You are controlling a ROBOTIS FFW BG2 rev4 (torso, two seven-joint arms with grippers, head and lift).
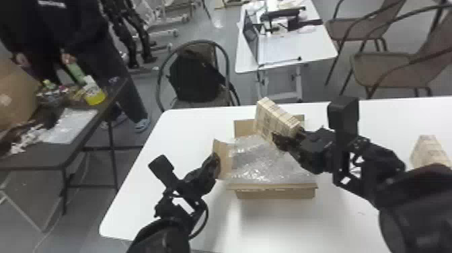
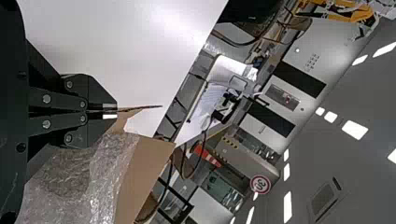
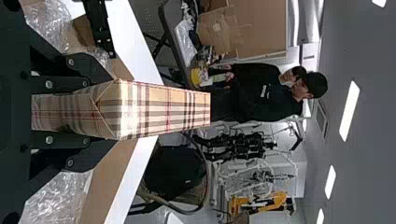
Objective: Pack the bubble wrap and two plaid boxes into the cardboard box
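Cardboard box [image 1: 275, 193] open, bubble wrap [image 1: 257, 163] looks in. Left gripper [image 2: 116, 111] pinched shut on its left flap [image 1: 224, 159]. Other plaid box [image 1: 428, 150] right of cardboard box, unpacked. Right gripper [image 1: 288, 137], spread to box width, grips held plaid box [image 1: 274, 117] over cardboard box's far side, unplaced; long axis slants far-left from gripper.

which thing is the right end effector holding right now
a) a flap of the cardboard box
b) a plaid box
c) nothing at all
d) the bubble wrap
b, the right end effector has a plaid box clamped between its two fingers, its checked far end sticking out past the tips.
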